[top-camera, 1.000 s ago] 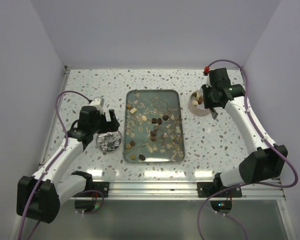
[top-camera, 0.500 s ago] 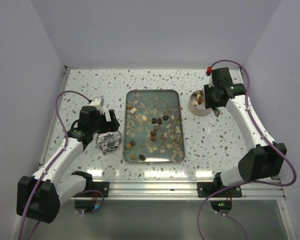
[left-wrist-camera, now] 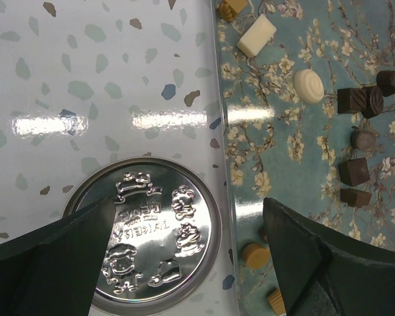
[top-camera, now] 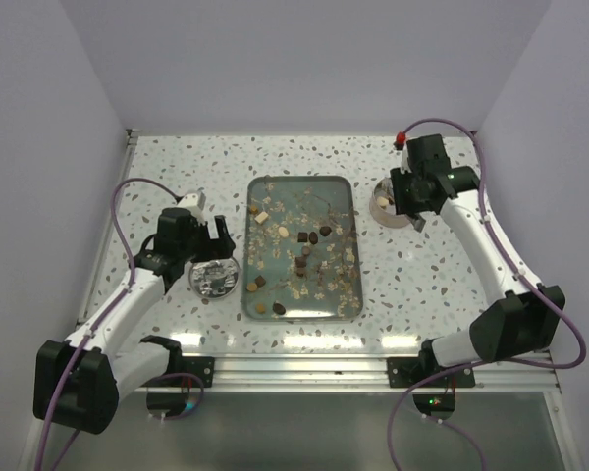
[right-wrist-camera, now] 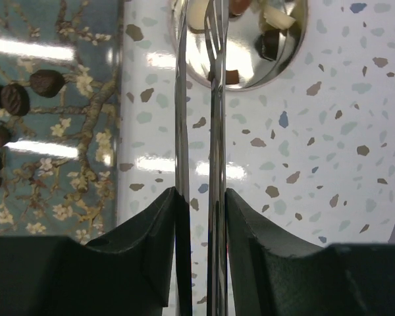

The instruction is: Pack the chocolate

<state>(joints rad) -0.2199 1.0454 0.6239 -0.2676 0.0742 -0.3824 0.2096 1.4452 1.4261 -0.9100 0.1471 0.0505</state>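
The chocolate point(top-camera: 302, 263) lies scattered as dark and cream pieces on the floral tray point(top-camera: 247, 245). More pieces point(right-wrist-camera: 271, 43) sit in the round tin point(top-camera: 384, 206) to the tray's right. My right gripper point(top-camera: 409, 200) hovers at that tin, shut on metal tongs point(right-wrist-camera: 214, 99). The tongs' two blades stand slightly apart, with their tips over the tin point(right-wrist-camera: 250, 66), and I see nothing between them. My left gripper point(left-wrist-camera: 189, 204) is open above the embossed silver lid point(left-wrist-camera: 151, 237). Dark cubes point(left-wrist-camera: 354, 171) and a cream round point(left-wrist-camera: 309, 85) lie beside it on the tray.
The pale blossoms among the pieces are printed on the tray. The lid point(top-camera: 214, 282) rests on the speckled table just left of the tray's edge. White walls close in the table on three sides.
My right wrist shifted a little right and then back left over the tin, tongs still gripped. The left arm has not moved.
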